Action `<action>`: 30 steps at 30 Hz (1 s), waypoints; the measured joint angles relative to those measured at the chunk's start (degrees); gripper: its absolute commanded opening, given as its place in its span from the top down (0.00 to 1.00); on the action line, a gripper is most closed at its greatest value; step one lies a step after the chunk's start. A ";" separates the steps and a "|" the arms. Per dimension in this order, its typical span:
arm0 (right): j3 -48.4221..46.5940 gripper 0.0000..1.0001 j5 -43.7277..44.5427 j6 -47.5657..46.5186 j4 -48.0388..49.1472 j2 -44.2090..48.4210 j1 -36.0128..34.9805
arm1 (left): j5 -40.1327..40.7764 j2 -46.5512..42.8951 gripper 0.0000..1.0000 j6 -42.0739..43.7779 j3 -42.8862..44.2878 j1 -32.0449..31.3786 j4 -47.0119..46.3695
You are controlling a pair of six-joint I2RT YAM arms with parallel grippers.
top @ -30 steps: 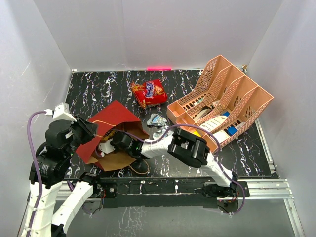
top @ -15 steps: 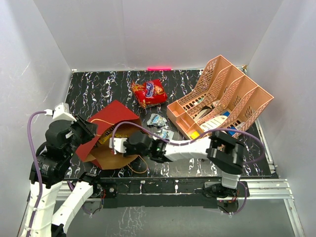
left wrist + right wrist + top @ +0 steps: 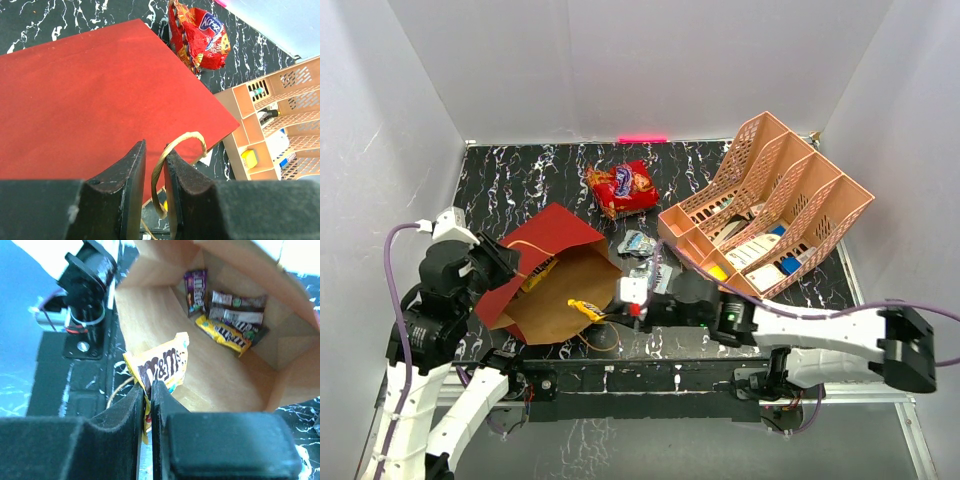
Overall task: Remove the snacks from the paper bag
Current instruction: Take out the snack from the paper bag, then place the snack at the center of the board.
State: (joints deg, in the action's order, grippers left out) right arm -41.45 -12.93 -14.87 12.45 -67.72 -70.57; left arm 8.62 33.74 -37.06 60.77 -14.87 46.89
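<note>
Right fingers [image 3: 149, 390] pinched tight on a yellow candy packet [image 3: 165, 362], right at the lip of the paper bag [image 3: 555, 240].

The bag lies on its side at the front left of the counter [image 3: 520, 180], mouth facing right, close to the near edge. Left fingers [image 3: 155, 150] are narrowed onto its looped handle [image 3: 182, 140], holding the red top flap up. Deep inside sit a purple packet [image 3: 196, 290], a brown packet [image 3: 237, 307] and another yellow packet [image 3: 222, 337]. The chip bag [image 3: 622, 187] lies out near the back wall, with open counter behind the bag; the peach organizer [image 3: 770, 200] crowds the right side.
</note>
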 measured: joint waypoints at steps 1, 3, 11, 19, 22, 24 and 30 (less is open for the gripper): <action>0.48 0.93 -0.55 0.37 -0.55 2.10 0.00 | 0.00 -0.02 0.79 0.00 -0.13 0.00 -0.13; 1.99 0.93 -0.98 1.46 -1.55 7.78 -0.02 | 0.00 -0.02 0.79 0.00 -0.68 0.00 -0.57; 2.89 0.93 12.22 1.38 -4.44 21.59 -0.26 | -0.07 1.20 0.80 0.00 -1.05 0.00 -1.40; 4.37 0.93 37.51 6.64 -10.86 16.55 -0.17 | 0.11 0.90 0.79 0.00 -1.05 0.00 -1.40; 8.09 0.93 41.53 10.69 -10.38 16.74 -0.17 | 0.20 0.66 0.80 -0.02 -1.05 0.00 -1.40; 11.45 0.93 42.77 14.10 -8.20 16.90 -0.02 | 0.20 0.70 0.80 -0.02 -1.05 0.00 -1.40; 16.61 0.93 43.63 19.98 -1.44 13.44 1.86 | 0.20 0.74 0.80 0.00 -1.03 0.00 -1.40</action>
State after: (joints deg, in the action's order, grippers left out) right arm -24.84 30.70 5.10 11.00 -54.28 -68.71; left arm 8.82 34.48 -37.06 59.75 -14.87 45.50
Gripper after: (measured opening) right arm 0.110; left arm 0.203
